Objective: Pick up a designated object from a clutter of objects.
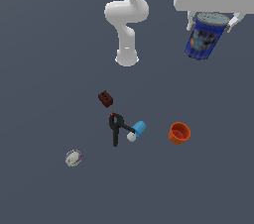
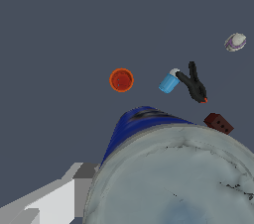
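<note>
While the gripper (image 1: 214, 20) holds the can (image 1: 204, 35), dark grey floor (image 1: 44, 94) spreads bare.

A plain dark-grey floor (image 1: 44, 69) carries five things — around the black clamp (image 1: 115, 128): brick (image 1: 105, 99) beyond, light-blue cylinder (image 1: 137, 130) touching it, orange cup (image 1: 179, 133) farther off, whitish ball (image 1: 73, 158) apart.

A simulated test scene: a featureless dark grey floor (image 1: 44, 44) under flatly rendered small objects.

Flat dark slate-grey floor (image 1: 44, 44) fills both views; light even, source seemingly overhead; faint shadows.
</note>
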